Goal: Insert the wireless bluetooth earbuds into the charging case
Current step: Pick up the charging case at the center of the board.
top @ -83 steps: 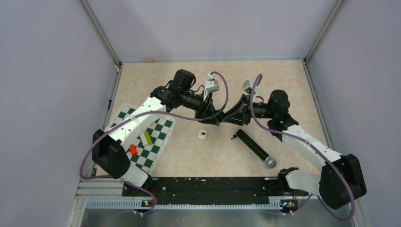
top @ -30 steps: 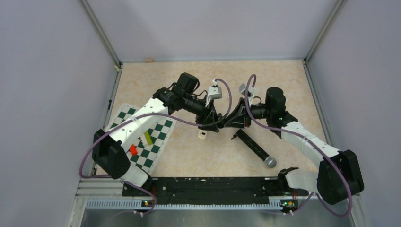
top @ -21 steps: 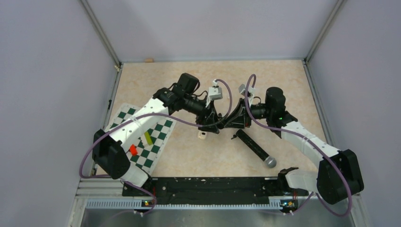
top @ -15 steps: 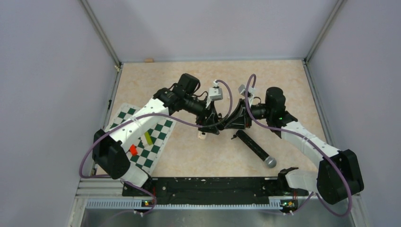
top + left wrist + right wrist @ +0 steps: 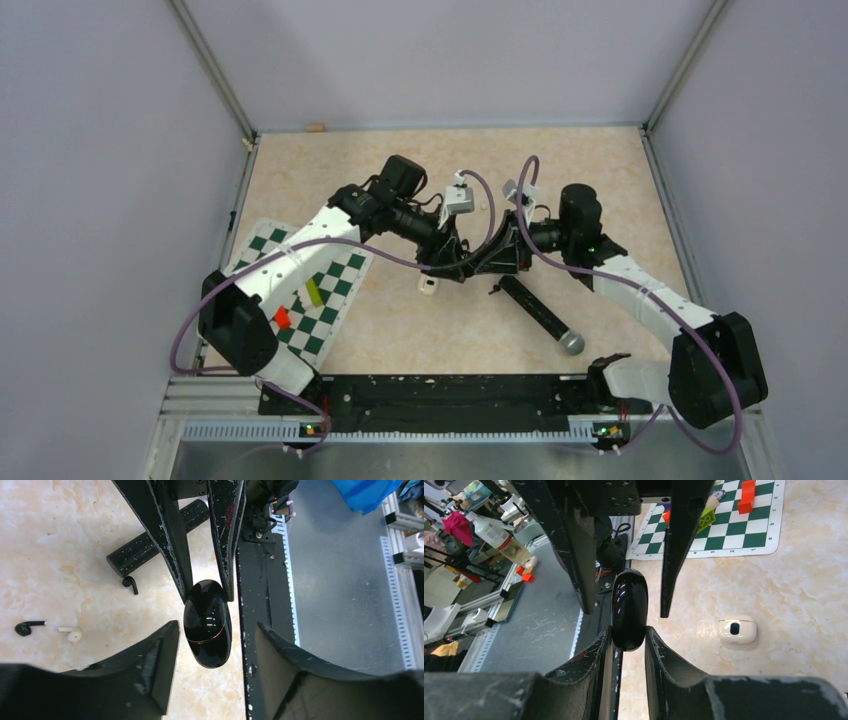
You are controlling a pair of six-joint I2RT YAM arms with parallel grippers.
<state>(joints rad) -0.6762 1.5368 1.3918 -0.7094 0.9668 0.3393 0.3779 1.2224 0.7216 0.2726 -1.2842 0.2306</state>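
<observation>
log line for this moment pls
right end effector: shut on black charging case | left end effector: open, straddling case, not touching | case lid: closed | earbuds: loose on table

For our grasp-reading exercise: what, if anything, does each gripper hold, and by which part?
The right gripper pinches the glossy black case by one end. The left gripper stands open around its other end, gripping nothing.
</observation>
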